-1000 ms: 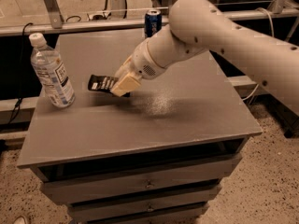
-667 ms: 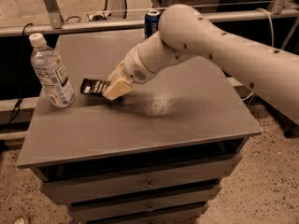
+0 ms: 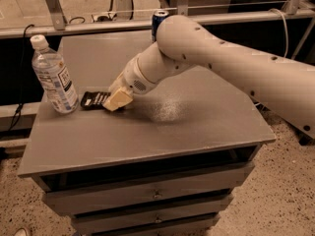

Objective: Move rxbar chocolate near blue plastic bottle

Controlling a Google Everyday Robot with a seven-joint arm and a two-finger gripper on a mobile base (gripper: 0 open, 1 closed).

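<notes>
The rxbar chocolate [image 3: 93, 99] is a flat black wrapper with white lettering, lying low at the left of the grey tabletop [image 3: 177, 127]. Its left end is just right of the base of the blue plastic bottle [image 3: 53, 75], which stands upright with a white cap. My gripper [image 3: 117, 100], with cream fingers, is opening at the bar's right end and covers it. The arm reaches in from the right.
A dark-blue soda can [image 3: 158, 19] stands at the table's back edge, partly behind my arm. The table is a cabinet with drawers [image 3: 152, 195] below. A metal rail [image 3: 98, 26] runs behind it. Speckled floor lies to the right.
My gripper has carried the bar leftward and down, from near the table's middle to close beside the bottle. The bottle and can have not moved.
</notes>
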